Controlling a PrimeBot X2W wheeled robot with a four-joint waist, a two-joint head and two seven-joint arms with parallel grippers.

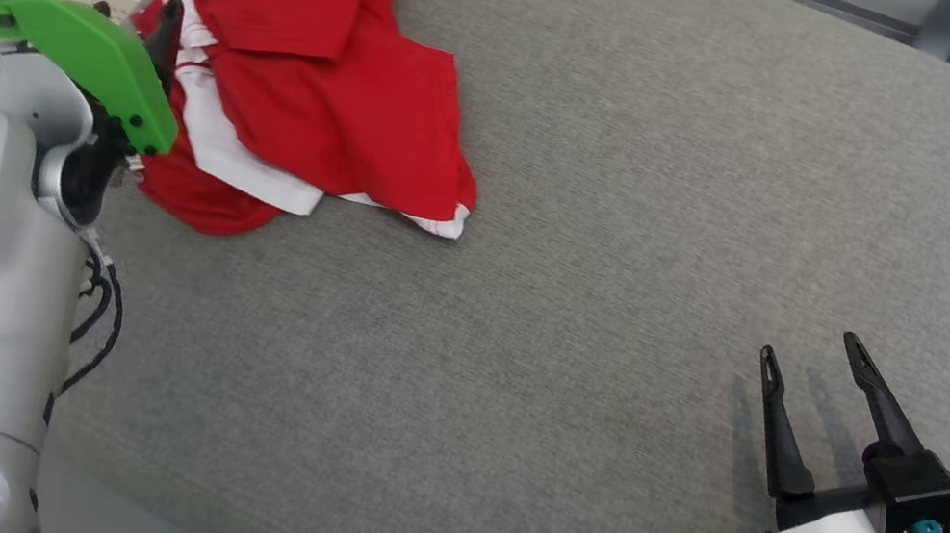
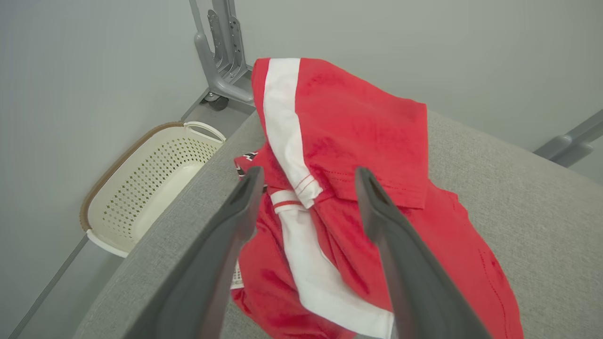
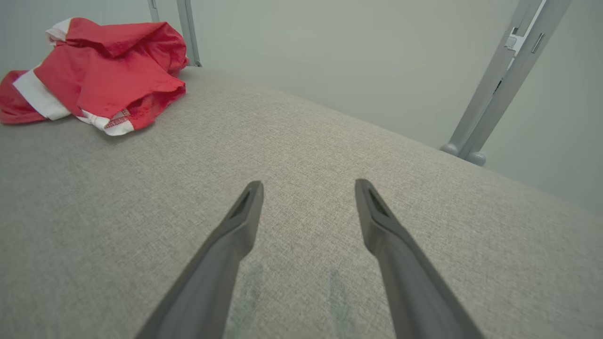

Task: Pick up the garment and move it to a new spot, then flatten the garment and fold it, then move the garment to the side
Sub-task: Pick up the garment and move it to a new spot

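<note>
**Garment bunched at left end of bench; both tools spread wide and empty**

1. Garment. The red garment (image 1: 322, 83) with white stripes lies in a crumpled heap at the far left end of the grey fabric-covered bench (image 1: 637, 236). Its folds overlap one another, and one part reaches the left edge of the bench.

2. Left tool. The left tool (image 2: 309, 172) has its two dark fingers spread wide apart and grips nothing. In the left wrist view, the fingers frame a white stripe of the garment near the bench edge. Whether the fingertips touch the cloth cannot be told.

3. Right tool. The right tool (image 1: 812, 347) also has its fingers fully apart and empty. It sits over bare bench fabric at the near right, well apart from the garment. Faint finger shadows fall on the fabric beneath it.

4. Surroundings. A cream perforated basket (image 2: 155, 174) stands on the floor beside the left end of the bench, near the garment. Grey metal frame legs (image 3: 499, 80) rise beyond the far edge.
</note>
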